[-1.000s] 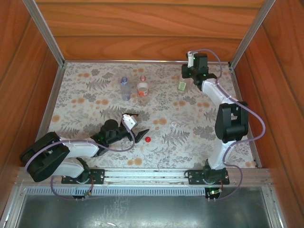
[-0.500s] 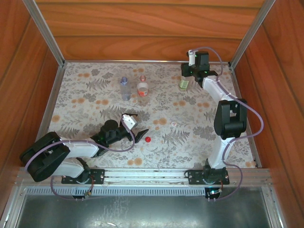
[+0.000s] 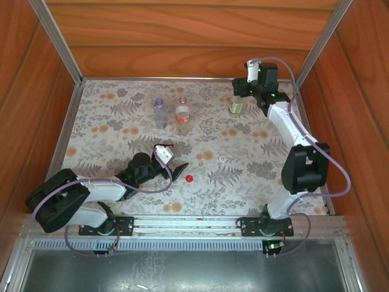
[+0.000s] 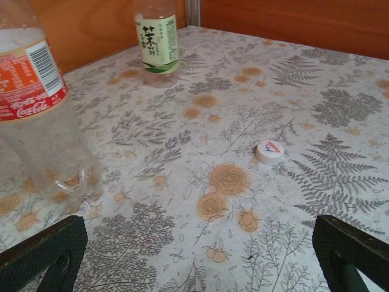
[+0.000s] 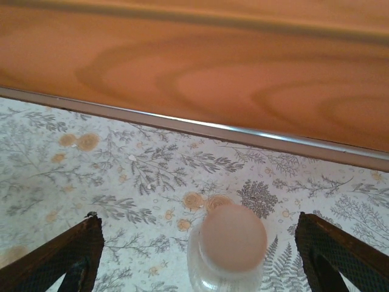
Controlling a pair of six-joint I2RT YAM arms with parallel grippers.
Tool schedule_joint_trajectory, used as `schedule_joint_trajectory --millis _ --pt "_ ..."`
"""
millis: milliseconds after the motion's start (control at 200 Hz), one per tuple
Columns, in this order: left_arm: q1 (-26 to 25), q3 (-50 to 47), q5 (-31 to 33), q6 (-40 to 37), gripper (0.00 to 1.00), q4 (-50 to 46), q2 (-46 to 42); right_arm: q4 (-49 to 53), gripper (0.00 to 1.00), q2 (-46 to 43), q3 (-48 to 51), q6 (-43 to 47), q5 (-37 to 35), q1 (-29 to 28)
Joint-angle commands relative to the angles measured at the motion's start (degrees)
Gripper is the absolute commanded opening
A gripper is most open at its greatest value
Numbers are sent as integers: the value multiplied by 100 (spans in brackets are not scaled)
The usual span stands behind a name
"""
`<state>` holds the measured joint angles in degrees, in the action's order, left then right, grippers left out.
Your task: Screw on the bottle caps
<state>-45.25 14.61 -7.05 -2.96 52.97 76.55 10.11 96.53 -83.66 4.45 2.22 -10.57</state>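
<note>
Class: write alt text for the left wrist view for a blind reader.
The left gripper hangs open over a floral tablecloth, a small white round plastic cap ahead. A clear plastic bottle with red-and-white label stands close by, a green-labelled bottle farther back.

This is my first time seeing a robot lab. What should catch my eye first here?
The right arm stretches to the far right corner, its right tool open over a small clear plastic bottle with a yellow-green label. Near the open left tool, a small round red plastic cap lies on the flowered tablecloth.
</note>
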Motion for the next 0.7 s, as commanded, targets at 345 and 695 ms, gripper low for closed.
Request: schedule_joint_trajectory --millis 345,695 --pt "890 115 -377 23 100 96 37 287 88 -1940 1777 135 465 -1069" --pt "1502 1285 -1113 24 100 91 1090 913 89 -2895 3085 -216 546 -1893"
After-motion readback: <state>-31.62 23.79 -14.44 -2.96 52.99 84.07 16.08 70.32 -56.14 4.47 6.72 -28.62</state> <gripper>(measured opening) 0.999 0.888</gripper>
